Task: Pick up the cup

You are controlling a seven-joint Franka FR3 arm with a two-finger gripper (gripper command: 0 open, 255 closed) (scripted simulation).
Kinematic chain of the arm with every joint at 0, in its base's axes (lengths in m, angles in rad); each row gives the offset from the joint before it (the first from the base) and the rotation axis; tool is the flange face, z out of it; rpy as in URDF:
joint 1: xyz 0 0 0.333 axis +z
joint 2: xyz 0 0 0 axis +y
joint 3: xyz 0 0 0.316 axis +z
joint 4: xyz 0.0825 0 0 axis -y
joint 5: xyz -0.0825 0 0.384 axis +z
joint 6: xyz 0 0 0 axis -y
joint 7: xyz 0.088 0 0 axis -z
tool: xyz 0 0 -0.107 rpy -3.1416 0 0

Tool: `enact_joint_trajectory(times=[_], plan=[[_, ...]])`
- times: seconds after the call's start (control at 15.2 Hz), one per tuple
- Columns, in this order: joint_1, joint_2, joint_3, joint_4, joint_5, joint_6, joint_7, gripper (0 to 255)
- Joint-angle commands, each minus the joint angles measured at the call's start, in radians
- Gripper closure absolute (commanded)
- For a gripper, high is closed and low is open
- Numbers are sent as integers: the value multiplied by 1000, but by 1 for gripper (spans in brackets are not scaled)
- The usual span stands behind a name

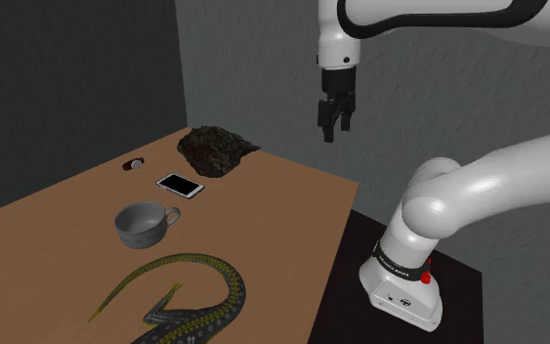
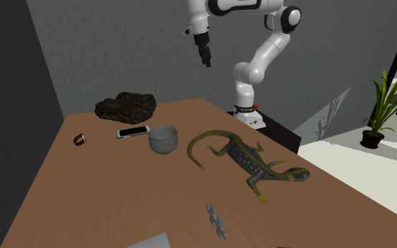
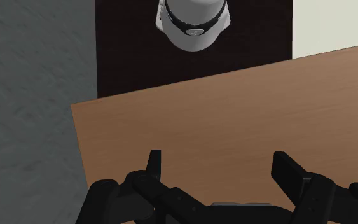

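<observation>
Pale grey round cup (image 1: 144, 225); brown wood-grain table (image 1: 282, 210); olive toy lizard (image 2: 249, 156), yellow-and-dark speckled back; mottled dark brown rock (image 1: 216, 150); all-black gripper (image 1: 333, 131).

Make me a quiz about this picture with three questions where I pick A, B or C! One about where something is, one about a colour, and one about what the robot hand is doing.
1. What lies between the cup and the dark rock?
A. a phone
B. a banana
C. a spoon

2. What colour is the lizard?
A. pink
B. dark green with yellow
C. blue

3. What is the gripper doing?
A. squeezing the cup
B. holding the phone
C. hanging open high above the table

Answers:
1 A, the phone sits on the table between the two.
2 B, its body is dark green with yellow marks.
3 C, its fingers stand apart with nothing between them, far up from the table.
</observation>
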Motion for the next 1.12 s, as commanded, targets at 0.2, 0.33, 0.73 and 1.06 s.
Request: enact_joint_trajectory(times=[0.2, 0.33, 0.73, 1.06], plan=[[20, 61, 43, -7, 47, 81, 48, 0], [32, 106, 72, -5, 75, 135, 78, 0], [64, 267, 155, 30, 139, 293, 164, 0], [83, 420, 221, 94, 164, 413, 235, 0]])
